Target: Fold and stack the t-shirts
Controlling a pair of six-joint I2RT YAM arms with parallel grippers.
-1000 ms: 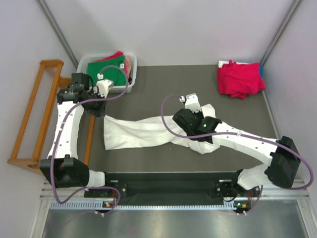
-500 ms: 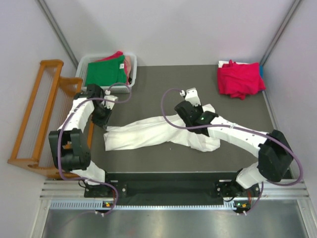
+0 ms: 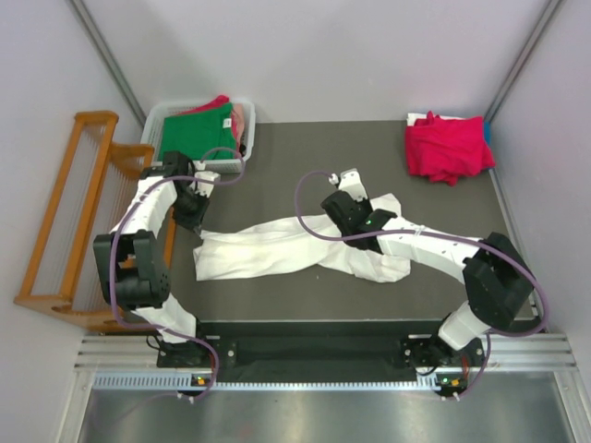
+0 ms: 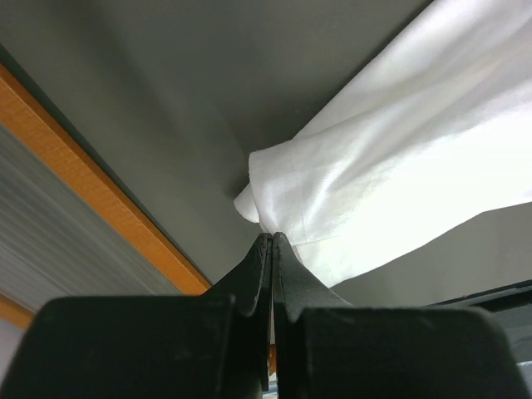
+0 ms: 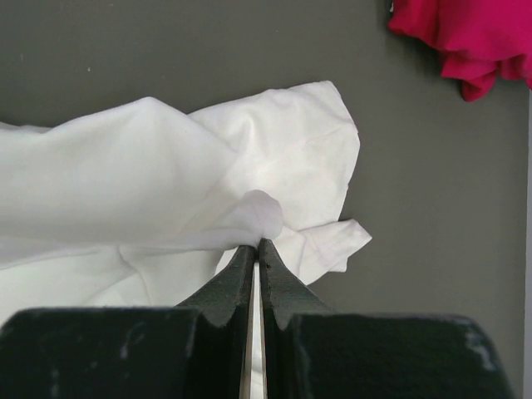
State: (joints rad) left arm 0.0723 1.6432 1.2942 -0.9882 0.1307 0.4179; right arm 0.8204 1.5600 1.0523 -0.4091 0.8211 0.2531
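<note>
**A:** Nearest us, the white cloth t-shirt (image 3: 268,251) lies twisted into a long rope across the dark grey table (image 3: 295,157). See how each end is caught?

**B:** Yes. The left gripper (image 4: 272,238) has its fingers pressed together on a thin bit of hem at the shirt's left corner. The right gripper (image 5: 256,243) pinches a small puckered fold near the other end, with a sliver of white showing between its fingers.

**A:** That's my worry. Both holds look shallow. If they pull apart to spread the shirt, I'd guess the cloth could slide out of one pinch, most likely the left.

**B:** There's the twist in the middle, too. Pulled taut, it may tighten rather than open, and any fold would come out lumpy. The right one may also have caught more than one layer; I can't tell.

**A:** The left gripper is working near the orange wooden rack (image 3: 65,212) as well. A wide swing could knock it, or drag the shirt over the table's edge.

**B:** Farther back, the bright green t-shirt (image 3: 196,137) sits in the white slatted plastic basket (image 3: 247,138), with some pinkish red cloth (image 3: 218,102) behind it. The crimson t-shirts (image 3: 448,148) are heaped rumpled in the far right corner, well apart from the white one.

**A:** Any writing anywhere?

**B:** None I can read. No print or brand shows on the shirts or the basket, just a small white tag on the green t-shirt.
</note>
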